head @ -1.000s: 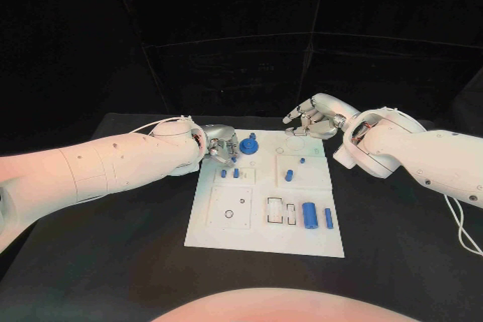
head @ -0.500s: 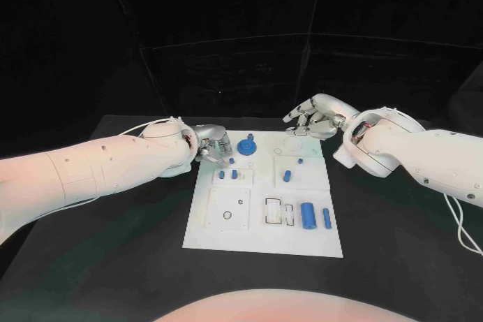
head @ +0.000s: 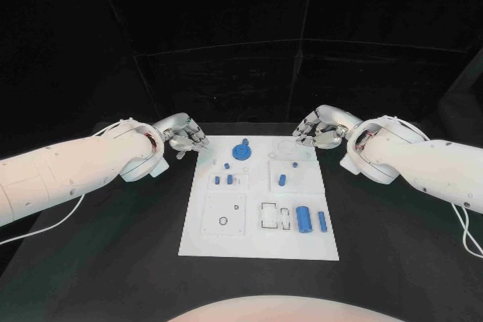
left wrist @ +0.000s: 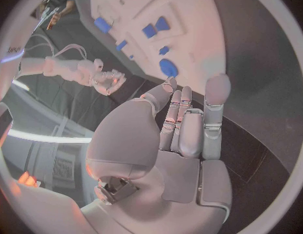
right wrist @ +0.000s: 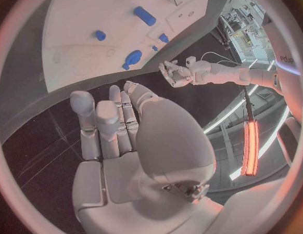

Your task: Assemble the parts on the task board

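Reading for writing: no brand, label or lettering can be made out on the task board or the parts; a few letters show on the robot's white shell in the right wrist view.
Task board: white plate lying flat in the middle of the black surface, between the two hands.
Round part: blue disc-shaped piece at the board's far end, near the left hand.
Small parts: blue pieces in the left-hand recesses; two blue pegs toward the right.
Cylinders: a thick blue cylinder and a thinner blue bar lying side by side at the board's near right.
Left hand: left hand just off the board's far left corner, not touching it; fingers loosely curled, nothing held.
Right hand: right hand just off the board's far right corner, clear of the plate; fingers apart and gently bent, nothing held.
Left wrist view adds: the hand's own palm and fingers lie close together and nearly straight with nothing between them; the board lies beyond the fingertips, and the right hand shows across it.
Right wrist view adds: this hand's fingers likewise extended and bare, with the round blue piece and the left hand beyond them.
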Controlling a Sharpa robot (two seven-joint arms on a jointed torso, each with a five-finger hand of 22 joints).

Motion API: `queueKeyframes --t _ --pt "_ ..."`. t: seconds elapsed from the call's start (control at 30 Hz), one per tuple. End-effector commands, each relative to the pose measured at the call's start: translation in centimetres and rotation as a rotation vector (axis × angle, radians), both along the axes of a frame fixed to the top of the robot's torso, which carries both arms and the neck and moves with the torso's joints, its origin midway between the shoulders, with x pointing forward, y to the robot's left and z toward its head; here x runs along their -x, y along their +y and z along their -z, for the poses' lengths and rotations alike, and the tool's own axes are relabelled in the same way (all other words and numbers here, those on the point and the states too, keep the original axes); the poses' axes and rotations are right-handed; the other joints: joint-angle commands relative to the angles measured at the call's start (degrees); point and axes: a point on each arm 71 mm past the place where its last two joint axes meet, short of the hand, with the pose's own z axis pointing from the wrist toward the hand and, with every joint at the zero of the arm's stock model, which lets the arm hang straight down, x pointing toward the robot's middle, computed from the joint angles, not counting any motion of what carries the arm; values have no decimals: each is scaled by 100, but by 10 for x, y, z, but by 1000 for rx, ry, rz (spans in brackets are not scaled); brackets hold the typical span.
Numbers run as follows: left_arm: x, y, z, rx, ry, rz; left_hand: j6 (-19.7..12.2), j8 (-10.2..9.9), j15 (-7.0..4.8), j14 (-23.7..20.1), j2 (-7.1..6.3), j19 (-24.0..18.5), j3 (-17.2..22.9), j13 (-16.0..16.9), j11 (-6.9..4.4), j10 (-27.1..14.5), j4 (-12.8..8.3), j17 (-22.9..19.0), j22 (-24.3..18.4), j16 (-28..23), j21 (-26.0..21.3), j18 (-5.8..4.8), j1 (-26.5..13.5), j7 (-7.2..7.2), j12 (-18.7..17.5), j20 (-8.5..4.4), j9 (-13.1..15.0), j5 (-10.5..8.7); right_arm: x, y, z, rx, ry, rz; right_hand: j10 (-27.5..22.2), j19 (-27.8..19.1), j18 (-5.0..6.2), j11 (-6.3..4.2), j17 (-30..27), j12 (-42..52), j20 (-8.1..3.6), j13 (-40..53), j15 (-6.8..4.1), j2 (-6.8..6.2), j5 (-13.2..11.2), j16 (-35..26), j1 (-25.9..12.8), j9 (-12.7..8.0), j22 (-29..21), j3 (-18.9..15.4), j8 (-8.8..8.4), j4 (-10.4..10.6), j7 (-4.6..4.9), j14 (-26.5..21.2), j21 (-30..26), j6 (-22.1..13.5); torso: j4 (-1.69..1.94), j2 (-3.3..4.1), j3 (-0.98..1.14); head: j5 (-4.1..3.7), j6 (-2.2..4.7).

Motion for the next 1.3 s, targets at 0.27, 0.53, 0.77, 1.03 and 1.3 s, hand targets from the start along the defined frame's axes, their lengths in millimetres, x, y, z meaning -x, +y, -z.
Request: queueKeyframes --t 0.27,0.53,0.77,1.03,1.3 --pt "11 -8 -15 837 59 -149 -29 -63 122 -1749 -43 -1091 -229 -76 86 27 306 -2921 -1064 -2175 -1404 97 -410 72 -114 114 -91 11 20 12 27 309 -134 -114 -60 51 10 72 50 -606 3 -612 16 -196 -151 -7 17 -56 67 109 -141 -20 7 54 -1 -26 -8 13 -5 -249 94" --pt "19 -17 -15 934 120 -68 -136 -143 281 -2138 18 -1460 -808 -92 213 -231 411 -3726 -1854 -3501 -2533 119 -302 168 -220 308 -121 33 23 18 35 389 -148 -120 -259 126 -2 174 161 -910 57 -984 95 -307 -168 75 -10 -49 146 130 -343 -33 72 117 43 -202 9 13 -4 -286 77" --pt "21 -18 -15 946 135 -56 -116 -146 287 -1948 129 -1286 -1032 -92 219 -232 376 -4019 -2185 -3980 -2899 118 -142 176 -242 323 -119 31 21 21 40 401 -131 -117 -298 153 -5 186 200 -966 64 -1084 104 -291 -168 105 6 -47 175 152 -375 -44 73 139 59 -211 21 16 0 -299 66" --pt "23 -22 -14 948 154 -49 -111 -150 288 -1882 178 -1213 -1084 -93 226 -232 355 -4069 -2270 -4071 -2983 117 -82 192 -248 318 -121 30 19 23 45 414 -98 -116 -212 218 -17 177 269 -1002 53 -1284 93 -154 -498 156 76 -37 257 366 -399 -70 57 184 114 -135 7 12 -8 -285 40" --pt "25 -25 -14 947 165 -46 -182 -184 310 -1886 214 -1189 -1137 -96 255 -292 338 -4097 -2345 -4128 -3067 109 -37 227 -260 330 -130 31 17 25 50 429 -65 -121 -14 396 -64 151 386 -988 38 -1448 77 -57 -617 250 77 -23 520 633 -382 -76 47 233 284 26 15 10 -3 -284 20"
